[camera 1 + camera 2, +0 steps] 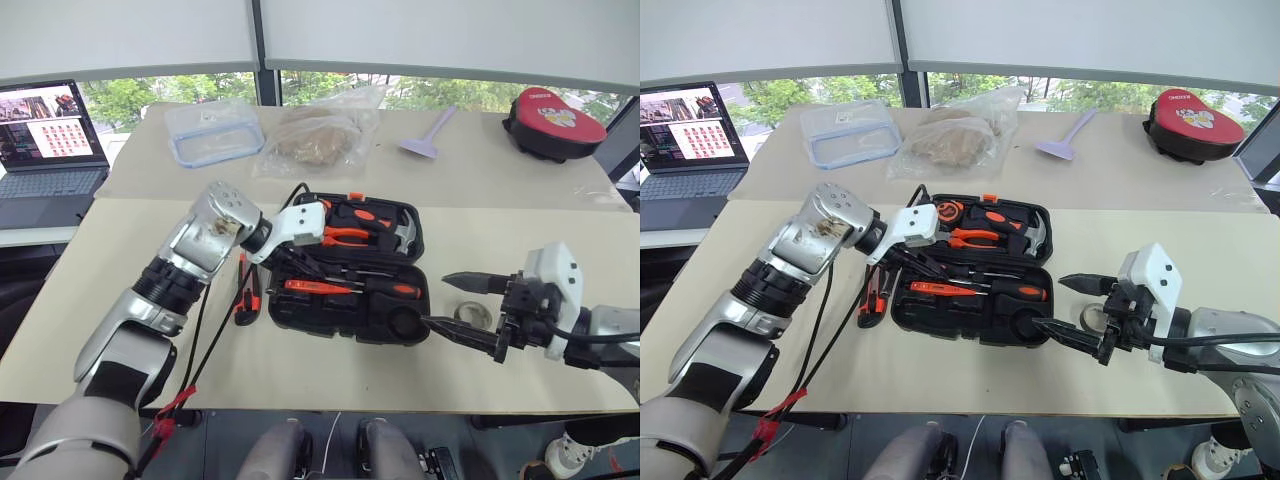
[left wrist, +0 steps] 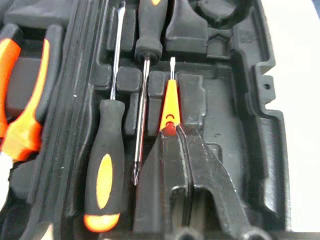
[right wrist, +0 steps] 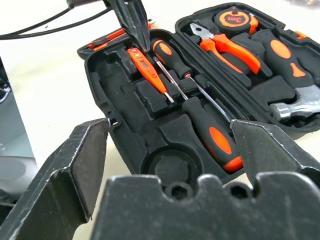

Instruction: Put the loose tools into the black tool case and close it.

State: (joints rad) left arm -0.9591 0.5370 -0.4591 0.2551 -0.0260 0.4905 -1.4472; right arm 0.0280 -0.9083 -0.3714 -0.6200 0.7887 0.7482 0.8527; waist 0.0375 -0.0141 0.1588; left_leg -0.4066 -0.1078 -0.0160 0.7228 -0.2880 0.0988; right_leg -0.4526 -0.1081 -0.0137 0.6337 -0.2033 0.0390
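The black tool case (image 1: pixel 940 325) lies open mid-table. The slim orange screwdriver (image 2: pixel 170 107) rests in a recess of its near half, beside two black-and-orange screwdrivers (image 2: pixel 102 170) (image 3: pixel 167 55). My left gripper (image 2: pixel 172 135) reaches down over the case, shut, its tips at the middle of the orange screwdriver's handle. The utility knife (image 1: pixel 247 290) lies on the table just left of the case. The grey tape roll (image 1: pixel 472 313) sits on the table right of the case, behind my right gripper (image 1: pixel 437 300), which hovers open and empty facing the case's right end.
Pliers (image 1: pixel 345 237), a hammer (image 1: pixel 405 232) and a tape measure (image 3: pixel 234 19) fill the lid half. At the back stand a clear container (image 1: pixel 213 132), a plastic bag (image 1: pixel 320 140), a purple scraper (image 1: pixel 430 135) and a red-and-black pouch (image 1: pixel 553 122). A laptop (image 1: pixel 50 140) is far left.
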